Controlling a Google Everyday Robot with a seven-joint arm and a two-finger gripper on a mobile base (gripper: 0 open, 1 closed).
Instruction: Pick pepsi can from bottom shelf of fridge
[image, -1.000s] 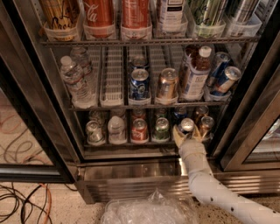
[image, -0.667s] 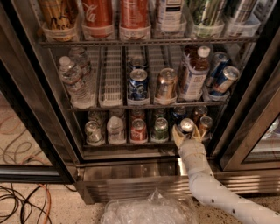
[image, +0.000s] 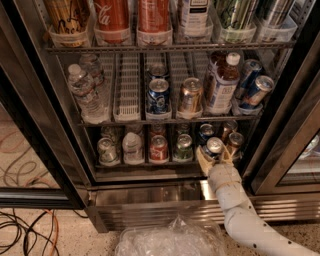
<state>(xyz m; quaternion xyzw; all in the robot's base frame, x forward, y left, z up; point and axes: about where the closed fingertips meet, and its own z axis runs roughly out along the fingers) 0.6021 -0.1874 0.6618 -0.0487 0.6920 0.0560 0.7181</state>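
The pepsi can (image: 214, 147), blue with a silver top, is held just above the front right of the bottom shelf (image: 145, 168) of the fridge (image: 150, 212). My gripper (image: 215, 153) reaches in from the lower right on a white arm. Its pale fingers (image: 202, 159) sit on either side of the can and are shut on it. The can's lower part is hidden behind the gripper.
Along the bottom shelf stand silver cans (image: 106, 150), a red can (image: 158, 148), a green can (image: 183, 147) and a copper-brown can (image: 235, 140). Above it are water bottles (image: 87, 87) and another blue can (image: 158, 95). A clear plastic bag (image: 170, 242) and cables (image: 25, 230) lie on the floor.
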